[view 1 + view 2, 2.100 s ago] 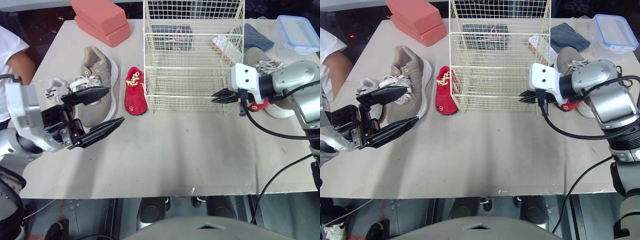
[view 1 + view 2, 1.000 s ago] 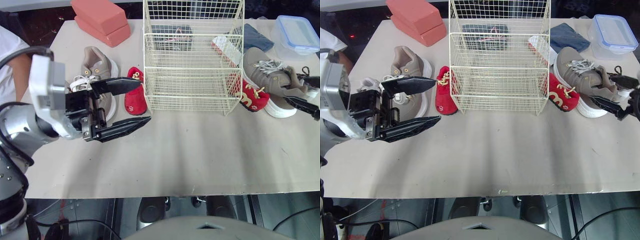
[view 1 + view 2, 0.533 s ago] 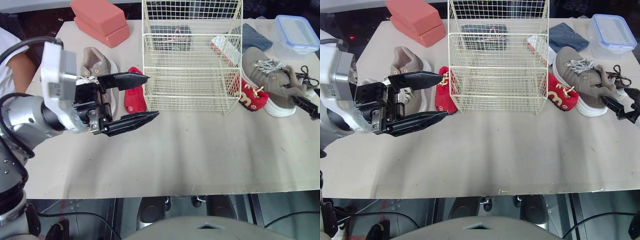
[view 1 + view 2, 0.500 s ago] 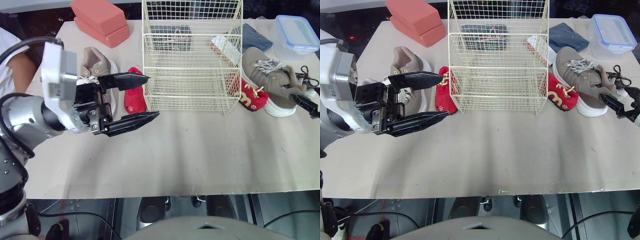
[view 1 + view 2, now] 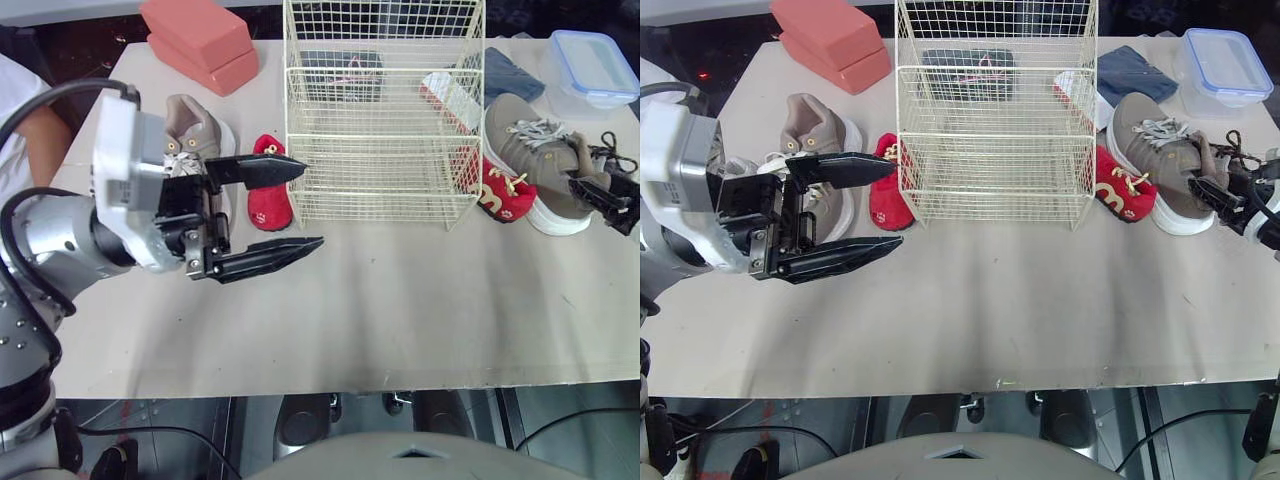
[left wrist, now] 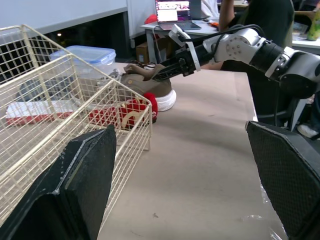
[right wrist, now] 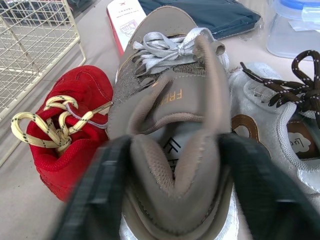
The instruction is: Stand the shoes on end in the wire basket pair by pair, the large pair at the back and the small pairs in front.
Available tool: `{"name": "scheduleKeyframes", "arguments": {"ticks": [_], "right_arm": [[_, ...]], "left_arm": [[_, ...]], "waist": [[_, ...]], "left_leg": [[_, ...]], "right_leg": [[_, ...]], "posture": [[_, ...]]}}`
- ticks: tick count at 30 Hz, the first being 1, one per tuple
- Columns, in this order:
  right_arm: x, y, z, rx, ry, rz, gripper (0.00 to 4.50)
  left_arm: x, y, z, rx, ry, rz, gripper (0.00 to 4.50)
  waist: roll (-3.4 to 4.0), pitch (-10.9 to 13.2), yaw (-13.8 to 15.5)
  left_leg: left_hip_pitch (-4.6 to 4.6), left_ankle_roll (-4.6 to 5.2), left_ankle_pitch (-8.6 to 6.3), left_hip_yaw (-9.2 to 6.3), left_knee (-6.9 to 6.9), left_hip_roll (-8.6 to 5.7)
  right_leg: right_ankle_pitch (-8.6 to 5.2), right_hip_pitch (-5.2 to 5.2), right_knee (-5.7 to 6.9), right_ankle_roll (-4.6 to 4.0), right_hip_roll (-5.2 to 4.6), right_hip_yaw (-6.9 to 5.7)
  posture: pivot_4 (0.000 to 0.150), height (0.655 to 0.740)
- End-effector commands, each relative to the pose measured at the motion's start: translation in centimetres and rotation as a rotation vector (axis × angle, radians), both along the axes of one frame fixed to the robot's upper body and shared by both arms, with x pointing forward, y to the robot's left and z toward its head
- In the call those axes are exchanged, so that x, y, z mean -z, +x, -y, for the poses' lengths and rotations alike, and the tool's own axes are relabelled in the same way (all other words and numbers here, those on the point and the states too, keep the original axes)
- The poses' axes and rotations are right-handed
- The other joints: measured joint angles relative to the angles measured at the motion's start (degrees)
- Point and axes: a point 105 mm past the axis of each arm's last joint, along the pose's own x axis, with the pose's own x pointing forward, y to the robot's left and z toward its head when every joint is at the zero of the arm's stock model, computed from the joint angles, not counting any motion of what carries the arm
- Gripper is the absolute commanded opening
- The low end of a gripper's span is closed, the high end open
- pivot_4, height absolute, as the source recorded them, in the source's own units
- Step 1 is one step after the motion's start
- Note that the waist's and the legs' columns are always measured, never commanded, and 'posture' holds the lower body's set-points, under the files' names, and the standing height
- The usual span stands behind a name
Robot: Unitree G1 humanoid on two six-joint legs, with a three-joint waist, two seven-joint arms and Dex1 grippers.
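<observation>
Right gripper (image 5: pixel 1210 195), fingers spread, has closed in to straddle the tan shoe's (image 5: pixel 1150 150) heel; left gripper (image 5: pixel 312 205) hovers wide open before the wire basket (image 5: pixel 380 130).

2 taupe sneakers (image 5: pixel 530 158), 2 red shoes (image 5: pixel 264 206), 1 wire basket (image 5: pixel 385 70)

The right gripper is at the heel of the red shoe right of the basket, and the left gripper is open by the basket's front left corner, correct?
No. The right gripper is at the heel of the taupe shoe, not the red shoe beside it; the right wrist view shows this. The left gripper is open by the wire basket's front left corner.
</observation>
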Motion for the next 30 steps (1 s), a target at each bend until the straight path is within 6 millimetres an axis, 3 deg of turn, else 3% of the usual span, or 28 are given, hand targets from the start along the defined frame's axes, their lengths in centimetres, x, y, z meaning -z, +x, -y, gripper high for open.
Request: {"name": "scheduleKeyframes", "arguments": {"ticks": [1, 2, 3, 4, 9, 14, 17, 22, 26, 30], "right_arm": [[0.3, -0.3, -0.3, -0.006, -0.036, -0.005, 0.86], [0.3, -0.4, -0.4, -0.008, -0.047, -0.002, 0.62], [0.2, -0.5, -0.4, -0.008, -0.059, 0.014, 0.1], [-0.3, -0.5, -0.3, 0.007, -0.072, 0.044, 0.02], [-4.3, -0.5, 1.1, 0.124, -0.139, 0.279, 0.02], [-9.4, -1.3, 0.6, 0.155, -0.285, 0.586, 0.02], [-11.9, -2.0, -1.3, 0.1, -0.385, 0.745, 0.02], [-14.5, -3.2, -7.1, -0.127, -0.639, 0.986, 0.02], [-15.0, -4.4, -10.9, -0.339, -0.854, 1.133, 0.02], [-14.5, -5.5, -12.9, -0.5, -0.99, 1.241, 0.02]], "left_arm": [[-0.3, 0.0, -0.3, 0.002, -0.006, 0.038, 4.5], [-0.3, 0.0, -0.4, 0.003, -0.005, 0.039, 4.5], [-0.3, 0.0, -0.4, 0.005, -0.005, 0.04, 4.5], [-0.2, 0.1, -0.4, 0.006, -0.004, 0.041, 4.5], [0.0, 0.4, -0.6, 0.013, -0.004, 0.044, 4.5], [0.0, 0.7, -0.9, 0.016, -0.001, 0.052, 4.5], [-0.1, 1.0, -1.2, 0.017, 0.006, 0.065, 4.5], [-0.8, 1.5, -2.0, 0.013, 0.019, 0.094, 4.5], [-1.2, 1.8, -2.6, 0.003, 0.048, 0.114, 4.5], [-1.7, 1.9, -3.2, -0.004, 0.063, 0.127, 4.5]], "waist": [[0.0, 0.0, 0.06], [0.0, 0.0, 0.17], [0.0, -0.01, 0.22], [0.0, -0.01, 0.24], [0.03, 0.01, 0.11], [0.13, 0.08, 0.08], [0.14, 0.08, -0.11], [0.14, 0.08, -0.32], [0.14, 0.09, -0.51], [0.12, 0.1, -0.19]], "left_leg": [[0.0, 0.0, 0.0, 0.0, 0.0, 0.0], [-0.01, 0.0, 0.0, 0.0, 0.0, 0.0], [-0.01, 0.0, 0.0, -0.01, 0.01, 0.0], [-0.02, 0.0, 0.0, -0.02, 0.01, 0.0], [-0.05, 0.0, 0.0, 0.0, 0.03, 0.0], [-0.06, 0.0, 0.0, 0.05, 0.02, -0.01], [-0.04, -0.01, 0.0, 0.09, 0.02, 0.0], [0.0, -0.03, 0.02, 0.16, 0.01, 0.01], [0.0, -0.03, 0.02, 0.19, 0.02, 0.03], [-0.03, -0.03, 0.02, 0.18, 0.03, 0.04]], "right_leg": [[0.0, 0.0, 0.0, 0.0, 0.0, 0.0], [0.0, 0.0, 0.0, 0.0, 0.0, 0.0], [0.0, 0.0, 0.0, 0.0, -0.01, -0.01], [0.0, 0.01, 0.0, 0.0, -0.01, -0.02], [0.0, -0.02, 0.0, 0.0, -0.02, -0.01], [0.0, -0.07, 0.02, 0.0, -0.02, 0.02], [0.0, -0.09, 0.02, 0.01, 0.0, 0.06], [0.0, -0.12, 0.03, 0.01, 0.03, 0.13], [0.0, -0.12, 0.03, 0.01, 0.02, 0.16], [0.0, -0.13, 0.02, 0.01, 0.0, 0.14]], "posture": [[0.15, 0.686], [0.15, 0.686], [0.15, 0.686], [0.15, 0.686], [0.15, 0.686], [0.15, 0.686], [0.15, 0.686], [0.15, 0.686], [0.15, 0.686], [0.15, 0.686]]}}
